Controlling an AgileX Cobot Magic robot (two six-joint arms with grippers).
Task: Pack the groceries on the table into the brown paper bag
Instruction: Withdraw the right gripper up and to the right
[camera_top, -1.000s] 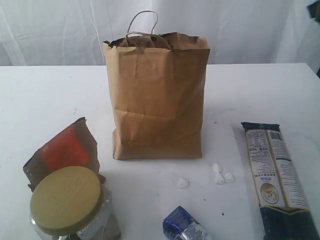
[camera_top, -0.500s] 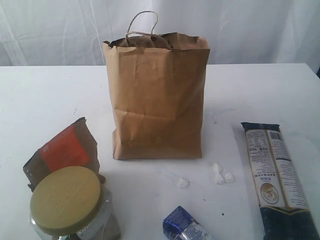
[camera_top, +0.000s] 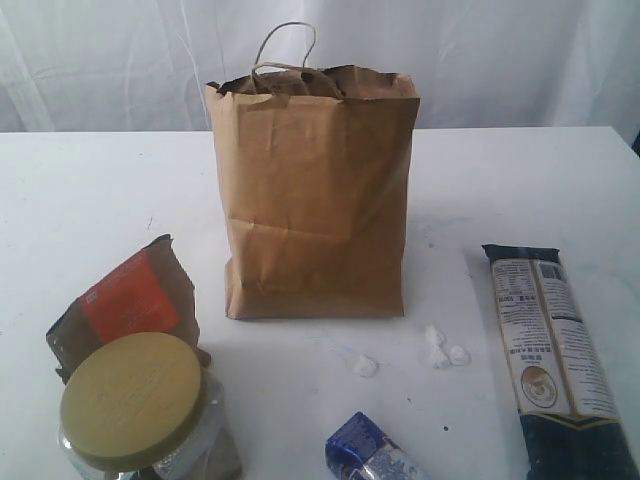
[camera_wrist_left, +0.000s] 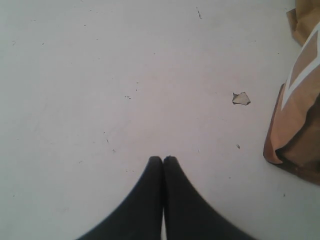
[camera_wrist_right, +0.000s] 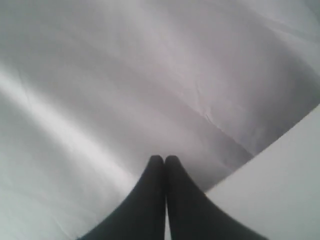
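Wide flat white tabletop (camera_top: 90, 190), faintly scuffed.
Tall creased kraft-brown paper bag (camera_top: 315, 200), twisted loop handles, upright mid-table.
Long navy packet (camera_top: 545, 340), cream label, print too small to read; flat, right of the bag.
Yellow-lidded clear jar (camera_top: 135, 400), near left corner, touching the brown pouch with orange label (camera_top: 130, 295).
Small shiny blue packet (camera_top: 365, 450), front edge.
Left gripper (camera_wrist_left: 163, 159), right gripper (camera_wrist_right: 165, 159): black, clenched, grasping nothing.

The paper bag (camera_top: 315, 200) stands upright at the middle of the table (camera_top: 90, 190). At front left, the jar (camera_top: 135, 405) stands before the pouch (camera_top: 125, 300), overlapping it. The long packet (camera_top: 550, 350) lies at right. The small packet (camera_top: 370, 452) sits front centre, with 4 lumps (camera_top: 438, 357) between it and the bag.
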